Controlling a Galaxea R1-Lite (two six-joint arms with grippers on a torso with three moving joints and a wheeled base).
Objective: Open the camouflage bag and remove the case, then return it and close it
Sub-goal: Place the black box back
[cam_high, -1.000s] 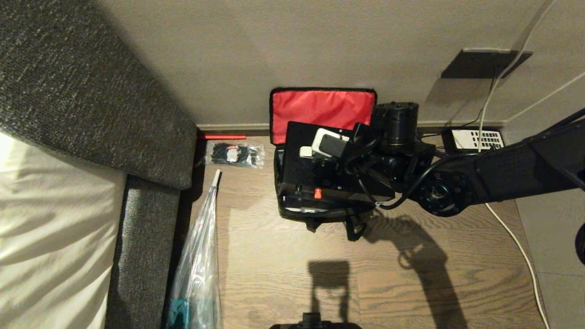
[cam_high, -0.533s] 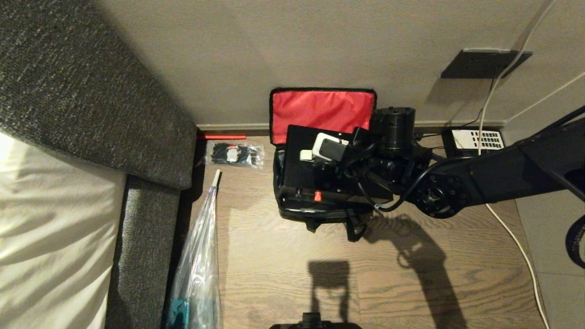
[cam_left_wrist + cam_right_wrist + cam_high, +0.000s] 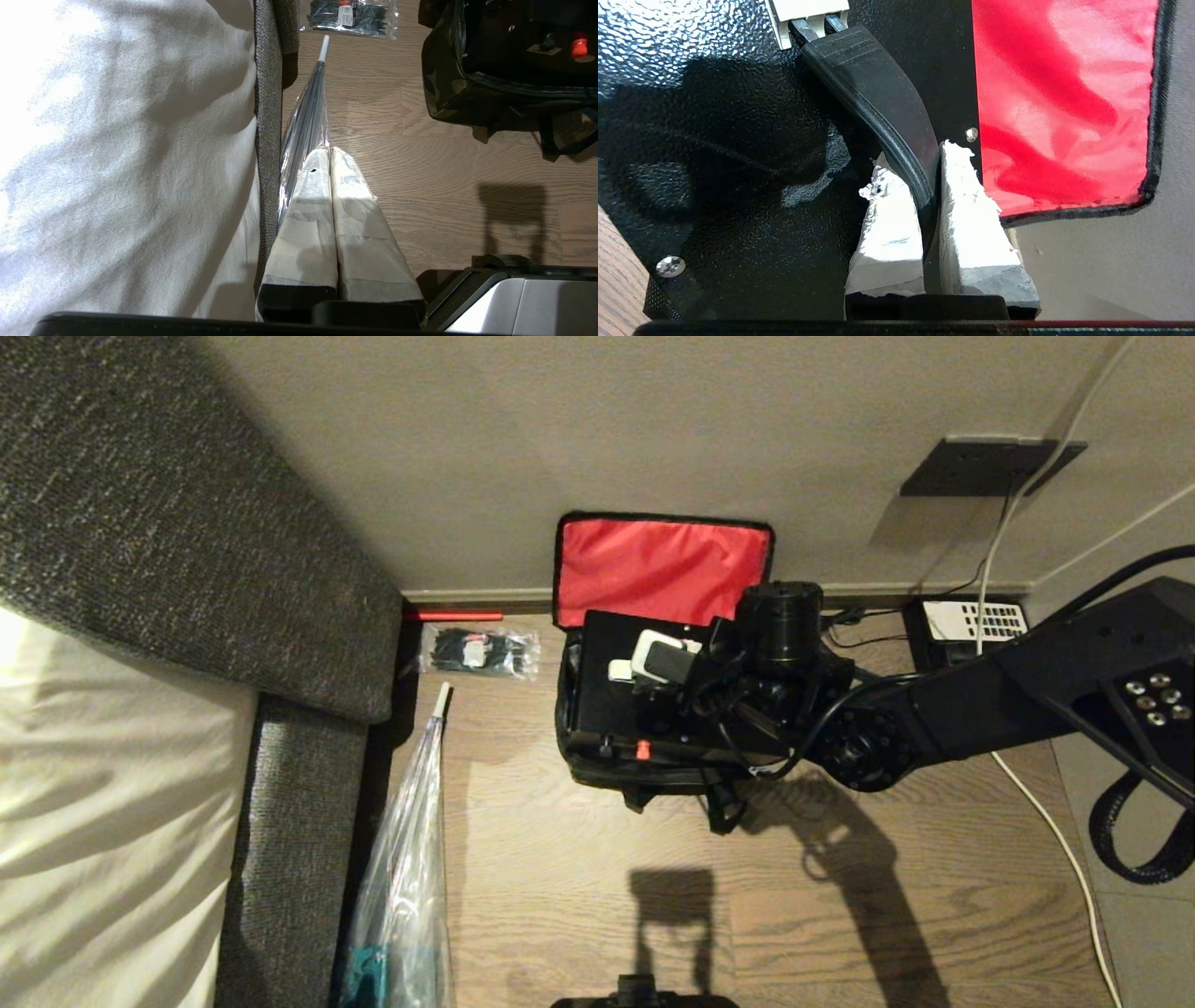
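The right gripper (image 3: 920, 172) pinched the case (image 3: 616, 695) handle (image 3: 878, 93) tight, at the bag's (image 3: 653, 770) twelve o'clock; off-centre, the case could tilt and snag.

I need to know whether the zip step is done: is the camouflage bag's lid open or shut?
Open. The camouflage bag has its red-lined lid flipped up against the wall, with the case exposed in its mouth.

Pebbled black case (image 3: 714, 163), glossy handle (image 3: 882, 102)
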